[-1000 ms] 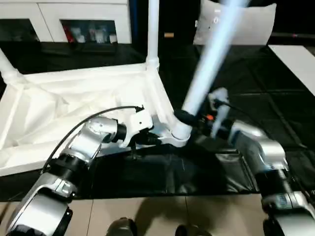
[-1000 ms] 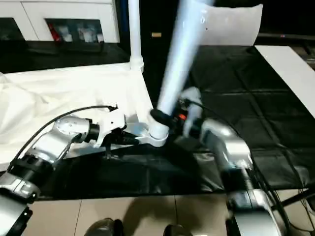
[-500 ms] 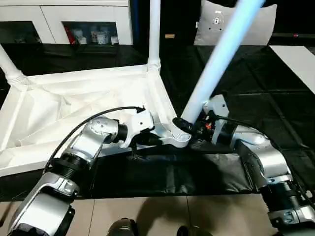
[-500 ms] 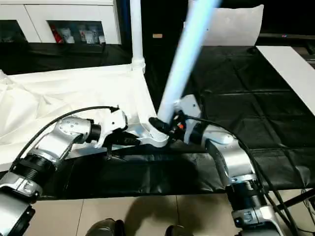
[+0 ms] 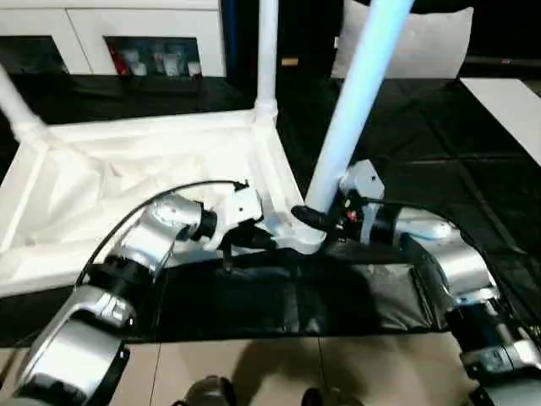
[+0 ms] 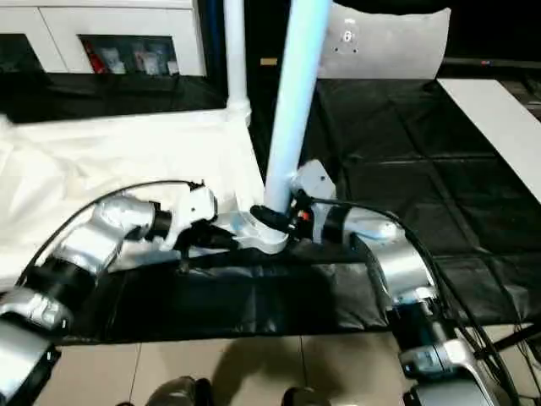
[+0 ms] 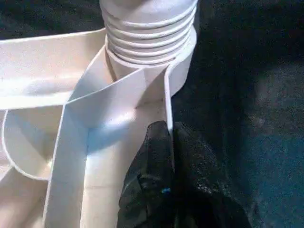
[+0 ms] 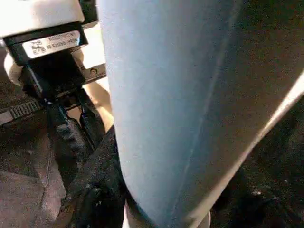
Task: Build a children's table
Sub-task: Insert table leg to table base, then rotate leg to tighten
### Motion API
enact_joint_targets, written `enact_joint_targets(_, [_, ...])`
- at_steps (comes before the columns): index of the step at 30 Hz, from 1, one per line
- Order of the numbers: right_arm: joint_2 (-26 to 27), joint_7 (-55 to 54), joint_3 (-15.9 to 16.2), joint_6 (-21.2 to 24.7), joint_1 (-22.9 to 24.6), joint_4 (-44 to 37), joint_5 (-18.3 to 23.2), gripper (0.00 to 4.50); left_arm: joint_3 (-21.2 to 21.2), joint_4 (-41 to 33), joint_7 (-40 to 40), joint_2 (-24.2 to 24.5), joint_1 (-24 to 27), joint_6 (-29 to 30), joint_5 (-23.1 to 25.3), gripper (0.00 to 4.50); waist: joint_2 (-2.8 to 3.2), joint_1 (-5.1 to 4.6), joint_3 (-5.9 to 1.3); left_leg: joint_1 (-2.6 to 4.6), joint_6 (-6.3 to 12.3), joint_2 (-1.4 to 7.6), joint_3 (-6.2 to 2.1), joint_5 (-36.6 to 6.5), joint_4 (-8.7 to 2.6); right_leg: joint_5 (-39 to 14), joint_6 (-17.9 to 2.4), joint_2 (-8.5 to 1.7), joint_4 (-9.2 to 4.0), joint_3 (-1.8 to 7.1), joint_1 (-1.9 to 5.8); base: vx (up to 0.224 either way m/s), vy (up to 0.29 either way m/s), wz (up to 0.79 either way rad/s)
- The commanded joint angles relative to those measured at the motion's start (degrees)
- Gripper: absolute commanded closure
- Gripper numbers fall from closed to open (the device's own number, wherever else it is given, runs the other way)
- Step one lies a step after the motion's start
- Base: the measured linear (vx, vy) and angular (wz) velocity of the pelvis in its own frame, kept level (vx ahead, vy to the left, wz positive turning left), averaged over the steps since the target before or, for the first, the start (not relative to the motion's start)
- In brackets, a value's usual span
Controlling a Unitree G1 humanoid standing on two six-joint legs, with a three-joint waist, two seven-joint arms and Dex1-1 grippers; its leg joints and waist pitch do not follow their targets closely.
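The children's table top (image 5: 127, 178) lies upside down, ribbed side up, on a black cover (image 5: 439, 161). Two white legs stand in its far corner sockets, one at the back right (image 5: 267, 51) and one at the back left (image 5: 17, 106). A third leg (image 5: 359, 93) rises nearly upright from the near right corner socket (image 5: 296, 235). My right gripper (image 5: 314, 217) is shut around this leg's base, with one black finger (image 8: 102, 180) beside the tube. My left gripper (image 5: 258, 239) is shut on the top's rim (image 7: 166, 95) just beside that socket's threaded collar (image 7: 147, 42).
White cabinets with glass doors (image 5: 152, 51) line the back wall. A white cushion-like bag (image 5: 423, 42) sits at the back right and a white board (image 5: 516, 101) at the right edge. Tan floor (image 5: 254, 372) lies below the cover's front edge.
The held leg has swung from a strong rightward lean to nearly upright over the corner socket. My right gripper has moved in closer to the socket. The left gripper keeps its hold.
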Motion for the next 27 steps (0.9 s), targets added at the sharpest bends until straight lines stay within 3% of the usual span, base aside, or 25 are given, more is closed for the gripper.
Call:
enact_joint_targets(1, [0.17, 0.38, 4.15, 4.01, 2.89, 6.25, -2.84, 2.62, 0.23, 0.83, -1.58, 1.24, -3.94, -2.51, 0.92, 4.5, 0.34, -0.52, -2.93, 1.94, -1.2, 4.52, -3.03, -22.0, -5.21, -26.8, -9.1, -6.24, -5.76, 3.6, 1.02, 0.0, 0.0, 0.0])
enact_joint_targets(7, [1.49, -0.88, 3.41, 5.44, 2.51, 6.52, -2.42, 2.62, 0.92, 1.04, -2.45, 2.07, -3.99, -1.39, 0.29, 4.5, 0.24, -0.62, -2.98, 1.94, -1.09, 4.65, -2.61, -20.36, -5.26, -21.39, -11.64, -6.33, -5.24, 3.82, 1.18, 0.0, 0.0, 0.0])
enact_joint_targets(9, [1.82, -1.61, 3.15, 5.91, 2.36, 6.75, -2.4, 2.62, 1.31, 0.11, -2.88, 2.17, -3.18, -0.49, -0.35, 4.5, 0.14, -0.62, -2.93, 1.87, -1.0, 4.62, -2.57, -20.12, -5.27, -21.66, -11.76, -6.39, -5.22, 3.83, 1.24, 0.0, 0.0, 0.0])
enact_joint_targets(11, [2.75, -3.35, 2.58, 7.17, 2.34, 6.69, -2.59, 2.62, 2.78, -4.67, -2.77, 2.16, 0.41, 4.32, -2.45, 4.5, 0.27, -0.78, -2.81, 1.85, -1.36, 4.76, -2.7, -20.43, -5.39, -23.96, -11.68, -6.64, -5.36, 3.89, 1.27, 0.0, 0.0, 0.0])
enact_joint_targets(16, [3.2, -4.15, 2.76, 8.04, 2.87, 5.63, -2.84, 2.62, 3.11, -11.43, -0.76, 2.39, 4.28, 10.31, -3.17, 4.5, 0.57, -1.49, -2.55, 1.99, -2.23, 4.81, -2.8, -22.86, -5.77, -24.95, -11.24, -6.17, -5.59, 3.88, 0.9, 0.0, 0.0, 0.0])
enact_joint_targets(17, [3.39, -4.54, 2.76, 8.5, 3.11, 5.19, -2.85, 2.62, 3.42, -16.09, 1.25, 2.11, 6.68, 14.32, -3.52, 4.5, 0.99, -1.52, -2.74, 2.12, -2.53, 4.84, -2.92, -23.21, -5.8, -24.66, -11.27, -6.22, -5.47, 3.87, 1.0, 0.0, 0.0, 0.0])
enact_joint_targets(18, [3.39, -4.54, 2.76, 8.5, 3.11, 5.19, -2.85, 2.62, 3.42, -16.09, 1.25, 2.11, 6.68, 14.32, -3.52, 4.5, 0.85, -1.7, -2.8, 2.06, -2.8, 5.07, -2.92, -23.02, -5.98, -23.34, -11.57, -6.19, -5.3, 3.9, 1.15, 0.0, 0.0, 0.0])
enact_joint_targets(19, [3.58, -5.09, 2.55, 8.75, 3.15, 5.11, -2.83, 2.62, 3.73, -20.95, 3.52, 1.46, 9.04, 18.43, -3.78, 4.5, 0.89, -1.9, -2.89, 1.97, -2.91, 5.2, -2.89, -22.37, -6.04, -20.68, -12.28, -6.12, -5.0, 3.92, 1.3, 0.0, 0.0, 0.0])
enact_joint_targets(22, [3.84, -5.93, 2.02, 9.0, 2.8, 5.4, -2.94, 2.62, 4.0, -33.18, 10.28, -1.28, 13.97, 29.44, -2.46, 4.5, 0.93, -2.37, -2.81, 1.82, -2.01, 4.94, -2.61, -20.84, -5.99, -19.05, -13.11, -5.95, -5.14, 3.84, 1.49, 0.0, 0.0, 0.0])
enact_joint_targets(24, [3.79, -6.06, 1.78, 9.16, 2.69, 5.25, -2.9, 2.62, 3.8, -36.82, 14.1, -3.36, 14.71, 33.99, -0.89, 4.5, 1.1, -2.5, -2.76, 1.79, -1.32, 4.78, -2.56, -19.9, -5.82, -19.67, -12.9, -5.93, -5.53, 3.87, 1.52, 0.0, 0.0, 0.0])
enact_joint_targets(27, [3.66, -6.3, 1.37, 9.58, 2.86, 4.59, -2.65, 2.62, 3.41, -39.25, 18.35, -6.16, 14.2, 38.43, 0.98, 4.5, 0.84, -2.6, -2.63, 1.83, -0.71, 4.59, -2.45, -20.11, -5.64, -22.2, -12.03, -5.81, -6.07, 3.84, 1.45, 0.0, 0.0, 0.0])
